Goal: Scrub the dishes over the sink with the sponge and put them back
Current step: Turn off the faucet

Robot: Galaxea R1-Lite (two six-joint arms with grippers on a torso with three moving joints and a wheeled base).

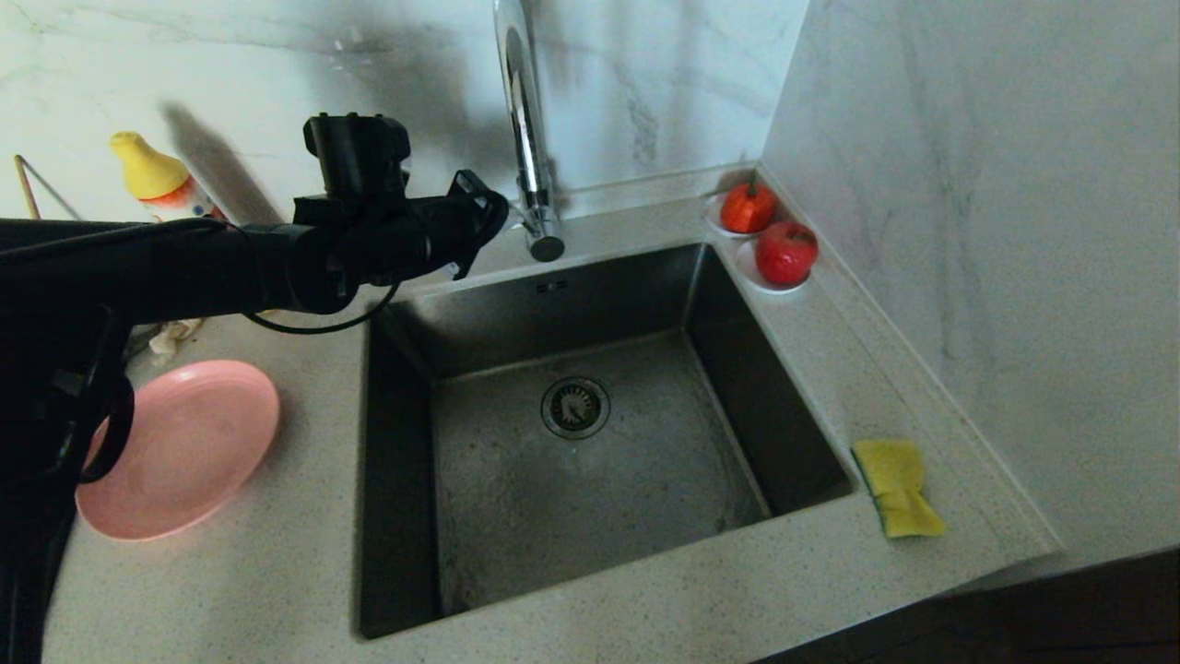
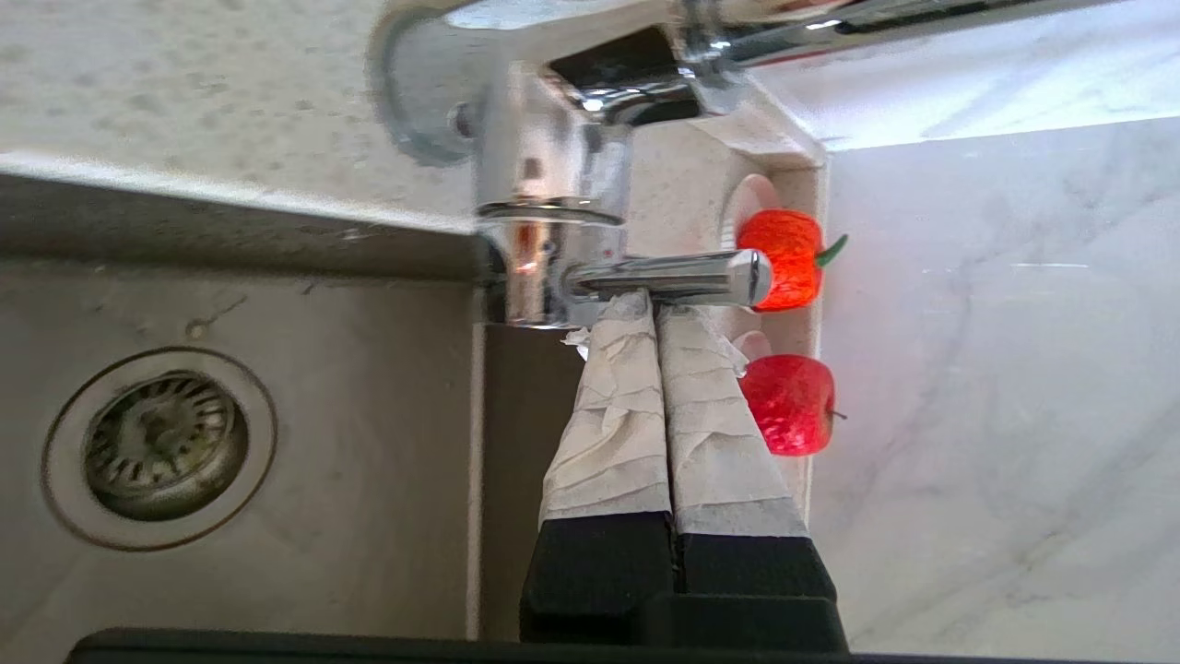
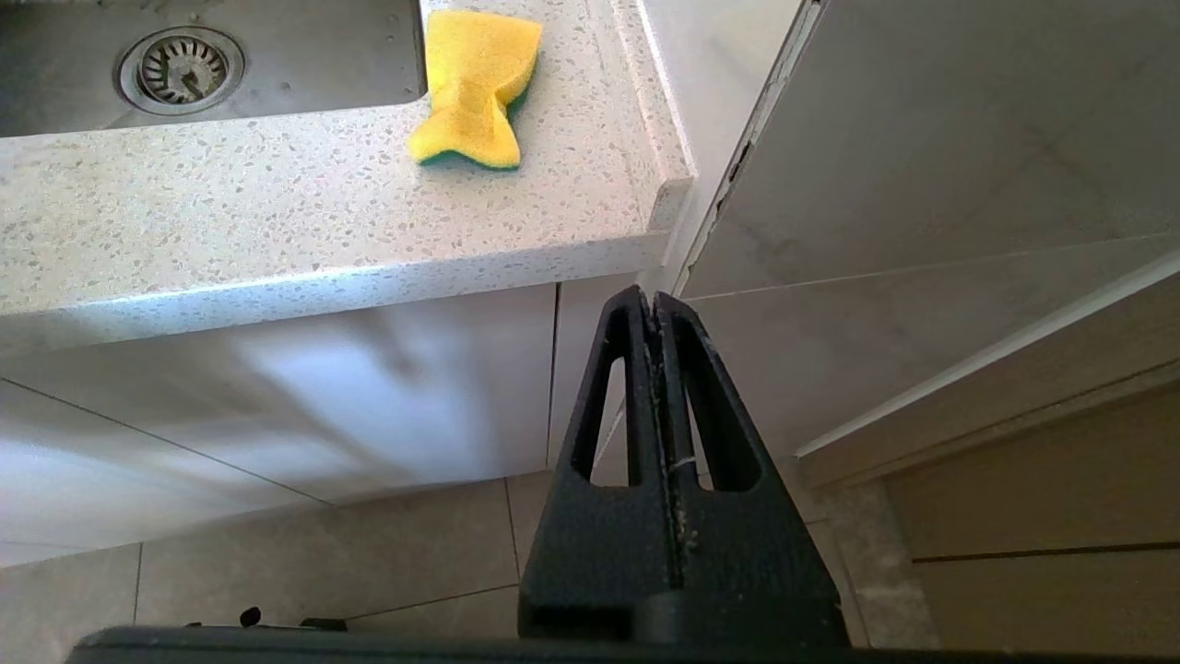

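1. A speckled pale stone countertop [image 1: 277, 572] runs into a corner of white marble-patterned wall, with a square dark stainless-steel sink [image 1: 572, 461] set into it.
2. A round metal drain [image 1: 575, 407] sits in the middle of the basin floor, and a tall chrome tap [image 1: 525, 138] rises behind the back rim.
3. The left gripper [image 2: 656, 309] is held over the back left part of the sink, its tape-wrapped fingers pressed together with nothing between them, tips right at the tap's chrome lever [image 2: 668, 277].
4. The pink plate [image 1: 180, 447] lies flat on the counter left of the sink, partly hidden by the left arm.
5. The yellow sponge [image 1: 896, 487], green layer underneath, lies on the counter just right of the sink's front corner.
6. Two red fruits on small white saucers [image 1: 770, 242] sit in the back right corner.
7. A yellow-capped bottle [image 1: 152, 180] stands against the wall at left.
8. The right gripper [image 3: 656, 309] hangs parked in front of the counter edge, closed and empty.
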